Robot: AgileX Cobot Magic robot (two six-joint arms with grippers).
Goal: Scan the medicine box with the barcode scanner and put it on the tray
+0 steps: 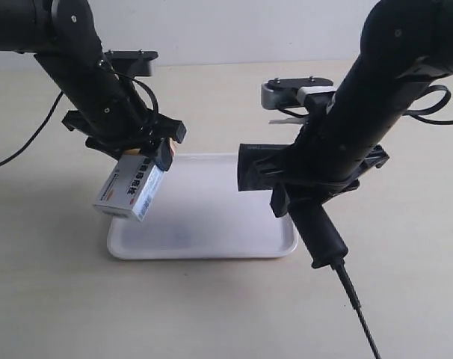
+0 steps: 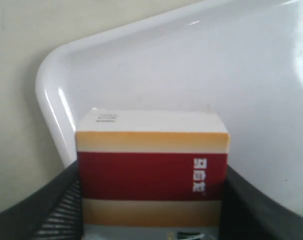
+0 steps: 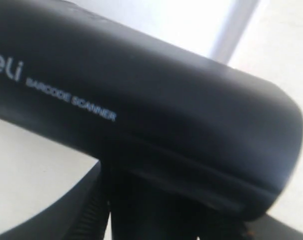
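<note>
Medicine box (image 1: 129, 190), white with a red and tan band, hangs tilted above the left edge of the tray (image 1: 211, 224) at the exterior view's left, clamped at its banded end by the left gripper (image 1: 148, 149). Opposite it, the right gripper (image 1: 309, 176) is closed on the black barcode scanner (image 1: 282, 170), whose boxy head faces the box across the tray while its cable (image 1: 357, 307) trails down. Tray rests flat on a pale beige worktop (image 1: 54, 299), with a plain white wall (image 1: 234, 30) behind.
</note>
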